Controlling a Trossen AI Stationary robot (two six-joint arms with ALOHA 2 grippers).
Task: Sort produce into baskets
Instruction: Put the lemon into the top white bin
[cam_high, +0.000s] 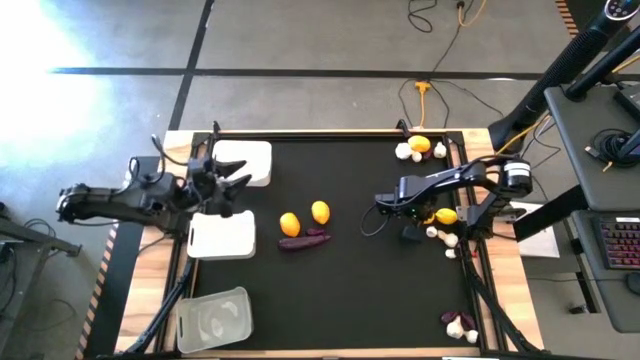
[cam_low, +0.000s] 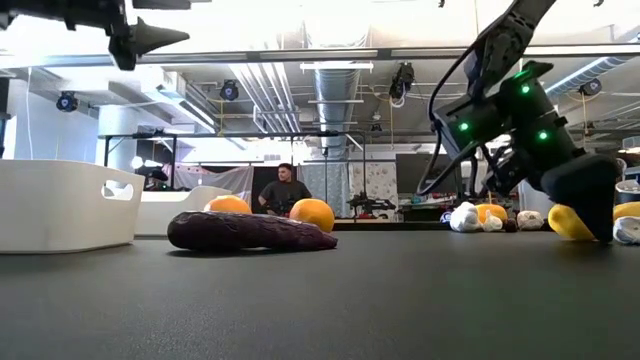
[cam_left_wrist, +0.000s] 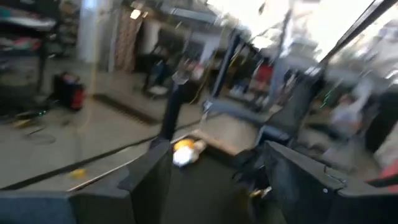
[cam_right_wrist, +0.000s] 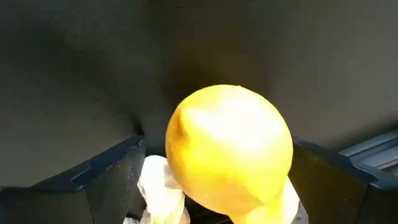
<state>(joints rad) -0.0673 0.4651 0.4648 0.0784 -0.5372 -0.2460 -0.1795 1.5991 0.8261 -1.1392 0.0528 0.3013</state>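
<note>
Over at the left edge of the black table (cam_high: 340, 290), the left gripper (cam_high: 228, 186) hangs above the gap between two white trays, its fingers (cam_low: 150, 38) spread wide with nothing in them. One white tray (cam_high: 243, 162) sits near the far left corner, the second white tray (cam_high: 222, 236) lies just nearer along the same edge, and a clear plastic tray (cam_high: 213, 319) rests in the near left corner. Toward the middle of the table two orange fruits (cam_high: 290, 223) sit close together, and a dark purple sweet potato (cam_high: 303, 240) lies just in front of them, touching or nearly touching. Behind the table, far back in the room, a person (cam_low: 285, 190) sits. Further right, the right gripper (cam_high: 437, 216) is down low by the right edge, its fingers (cam_right_wrist: 106, 168) set wide on either side of a yellow fruit (cam_right_wrist: 229, 149) that lies against some white garlic bulbs (cam_high: 442, 236); I can't tell whether the fingers touch the fruit. In the far right corner sits another small heap of garlic with an orange fruit (cam_high: 420, 145), and in the near right corner a purple piece with white bulbs (cam_high: 458, 324).
</note>
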